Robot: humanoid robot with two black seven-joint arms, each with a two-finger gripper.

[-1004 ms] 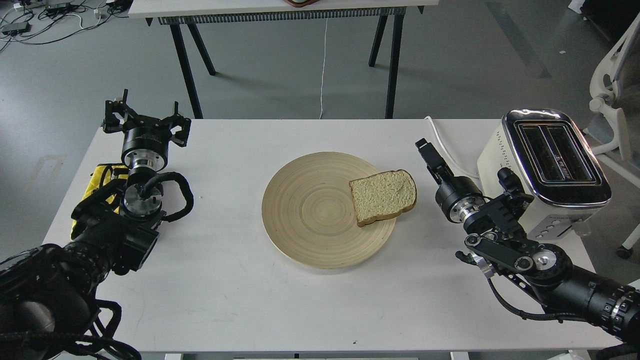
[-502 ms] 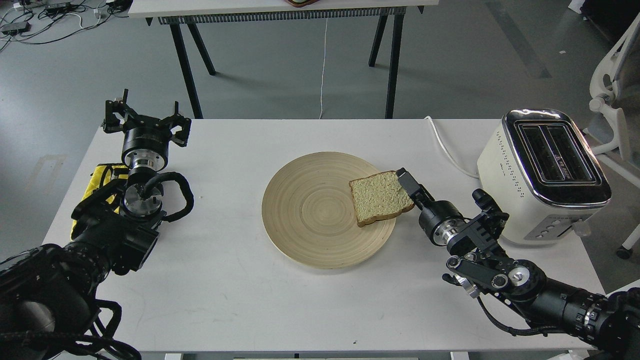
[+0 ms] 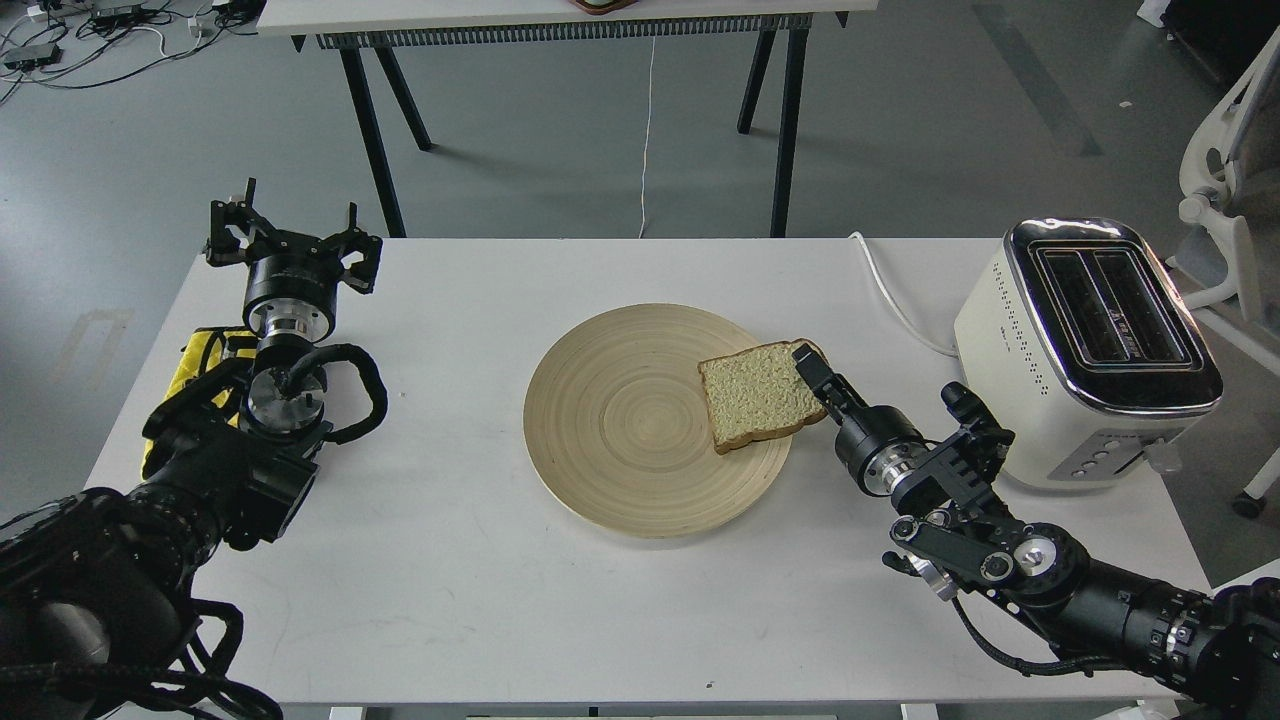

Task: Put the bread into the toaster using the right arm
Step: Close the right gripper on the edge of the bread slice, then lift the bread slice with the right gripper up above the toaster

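The bread [image 3: 755,398] lies flat on the right side of a round wooden plate [image 3: 620,420] in the middle of the white table. My right gripper [image 3: 810,368] reaches in from the right, and its dark top finger lies over the bread's right crust edge. The lower finger is hidden, so I cannot tell whether it has closed on the slice. The cream toaster [image 3: 1040,330] stands at the right of the table with both chrome slots empty. My left gripper [image 3: 290,238] is open and empty at the table's far left.
The toaster's white cord [image 3: 890,290] runs along the table behind my right arm. A yellow part [image 3: 205,350] sits by my left arm. A white chair [image 3: 1220,200] stands right of the table, and another table [image 3: 560,15] stands behind.
My right gripper swung from beside the toaster down and left to the bread's right edge. In the last half second it only crept slightly further onto the slice. The left arm stayed still.
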